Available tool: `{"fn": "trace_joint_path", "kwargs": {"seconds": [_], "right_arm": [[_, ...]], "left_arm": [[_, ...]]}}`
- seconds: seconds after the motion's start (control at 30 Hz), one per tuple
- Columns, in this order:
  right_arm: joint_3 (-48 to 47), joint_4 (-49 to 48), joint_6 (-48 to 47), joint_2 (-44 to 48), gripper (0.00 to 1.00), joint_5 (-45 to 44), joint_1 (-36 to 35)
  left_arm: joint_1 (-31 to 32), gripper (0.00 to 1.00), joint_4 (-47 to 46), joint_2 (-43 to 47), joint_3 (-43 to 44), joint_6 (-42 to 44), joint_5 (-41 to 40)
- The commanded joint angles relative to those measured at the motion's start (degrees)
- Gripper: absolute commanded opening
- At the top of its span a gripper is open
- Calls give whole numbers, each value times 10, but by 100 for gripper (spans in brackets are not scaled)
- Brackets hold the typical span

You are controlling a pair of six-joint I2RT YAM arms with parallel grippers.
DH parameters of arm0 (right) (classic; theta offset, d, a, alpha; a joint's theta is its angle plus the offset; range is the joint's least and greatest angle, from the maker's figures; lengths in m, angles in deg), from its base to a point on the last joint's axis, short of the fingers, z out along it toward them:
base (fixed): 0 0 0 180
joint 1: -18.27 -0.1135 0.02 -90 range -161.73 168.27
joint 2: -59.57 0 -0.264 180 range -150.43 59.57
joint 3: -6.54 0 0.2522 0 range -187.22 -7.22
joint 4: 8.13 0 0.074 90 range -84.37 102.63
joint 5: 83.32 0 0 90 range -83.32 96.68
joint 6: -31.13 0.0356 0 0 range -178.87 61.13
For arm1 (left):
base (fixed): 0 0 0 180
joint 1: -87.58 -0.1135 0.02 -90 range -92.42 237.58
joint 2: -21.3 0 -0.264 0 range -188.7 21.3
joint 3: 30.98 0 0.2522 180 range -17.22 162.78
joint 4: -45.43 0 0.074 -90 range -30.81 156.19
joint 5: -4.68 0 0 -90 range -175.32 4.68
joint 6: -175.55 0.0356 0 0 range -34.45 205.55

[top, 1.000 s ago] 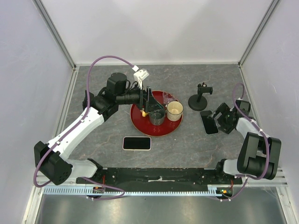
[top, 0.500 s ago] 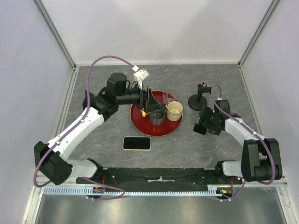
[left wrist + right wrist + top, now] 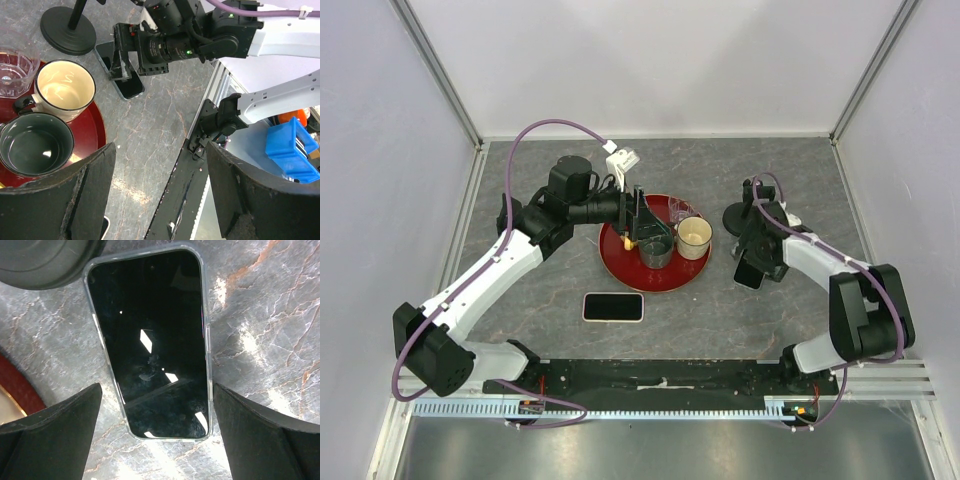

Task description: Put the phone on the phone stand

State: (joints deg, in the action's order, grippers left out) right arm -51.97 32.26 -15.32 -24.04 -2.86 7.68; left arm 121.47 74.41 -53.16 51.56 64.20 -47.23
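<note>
Spare phone (image 3: 613, 307): flat on table (image 3: 710, 315), near front edge.
Left end effector (image 3: 642, 222): over tray, fingers spread, holding nothing.
Tray (image 3: 620, 272): red; holds dark cup (image 3: 32, 145), cream mug (image 3: 65, 90) and clear glass (image 3: 12, 65). Mug bare inside; cup's contents unclear.
Phone (image 3: 150, 340): flat on table, screen up, long axis running from stand's base toward near edge.
Stand (image 3: 745, 212): base just beside phone's far end.
Right end effector (image 3: 155, 405): above phone, fingers apart, one each side.

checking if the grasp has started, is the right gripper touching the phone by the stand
Touching. Right wrist view: the right-hand open finger is against the phone's edge.
</note>
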Motion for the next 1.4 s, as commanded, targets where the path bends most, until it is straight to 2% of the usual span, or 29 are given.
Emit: {"fn": "trace_joint_path", "kwargs": {"seconds": [0.0,0.17,0.3,0.37,0.43,0.47,0.5,0.57,0.67,0.7,0.77,0.8,0.83,1.07,1.17,1.27,1.37], "right_arm": [[-28,19,50,-28,98,-48,-26],[-53,76,63,-71,98,-104,-47],[-45,69,60,-83,98,-77,-47],[-39,63,60,-82,93,-61,-47],[-34,65,51,-77,63,-39,-47],[-33,70,50,-75,53,-38,-47],[-32,73,45,-67,50,-29,-47],[-19,74,36,-55,49,-16,-47],[17,58,37,-17,44,14,-47],[27,52,39,6,30,21,-47],[61,25,37,31,18,53,-47],[71,12,36,55,5,65,-47],[90,-9,36,67,0,75,-47],[157,-93,71,192,0,127,-47],[186,-119,97,252,0,130,-47],[213,-128,128,317,0,110,-46],[246,-153,155,396,0,100,-46]], "left_arm": [[2,79,-11,1,1,6,9],[2,79,-6,-2,3,9,6],[2,79,-6,-3,3,9,6],[2,79,-5,-3,3,9,5],[2,79,-5,-4,3,10,2],[2,79,-5,-5,3,10,3],[1,79,-5,-7,4,10,6],[2,79,-5,-9,5,9,8],[2,79,-5,-10,5,8,9],[2,79,-5,-10,4,7,9],[2,79,-6,-11,4,8,10],[2,79,-6,-11,3,8,9],[2,79,-7,-12,4,8,8],[12,78,-6,-28,4,9,-3],[33,76,-4,-38,14,-2,-12],[62,67,2,-53,52,-55,-45],[109,66,-3,-73,94,-56,-70]]}}
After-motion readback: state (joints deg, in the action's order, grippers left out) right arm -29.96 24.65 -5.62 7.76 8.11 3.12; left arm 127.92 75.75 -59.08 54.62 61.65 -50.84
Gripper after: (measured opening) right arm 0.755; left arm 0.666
